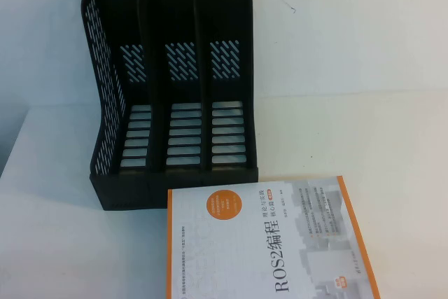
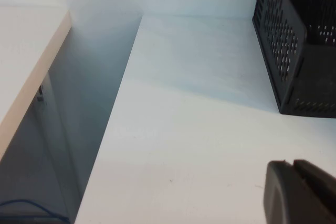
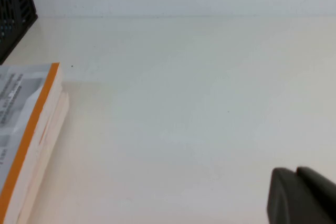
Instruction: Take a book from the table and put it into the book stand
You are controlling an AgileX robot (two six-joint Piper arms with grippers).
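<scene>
1. Lying flat at the tabletop's [image 1: 392, 89] near edge, the book [image 1: 269, 243] rests just in front of the book stand [image 1: 171, 82].
2. Book stand: upright, all three slots empty.
3. Wrist views only: left tool [image 2: 302, 192] pressed together, hovering beside the stand; right tool [image 3: 302, 195] hovers right of the book, also pressed together.

Matt plastic, printed paper and a smooth white surface

The book stand [image 1: 168, 82] looks like black matt plastic, its side walls perforated and its base slatted. The book [image 1: 269, 243] has a smooth printed paper cover in white-grey with orange borders, and its page block shows pale, uncoated paper edges in the right wrist view. The tabletop [image 1: 364, 89] is plain white, smooth, with a faint sheen. The dark fingers [image 2: 299, 192] of the left gripper look like matt plastic.
</scene>
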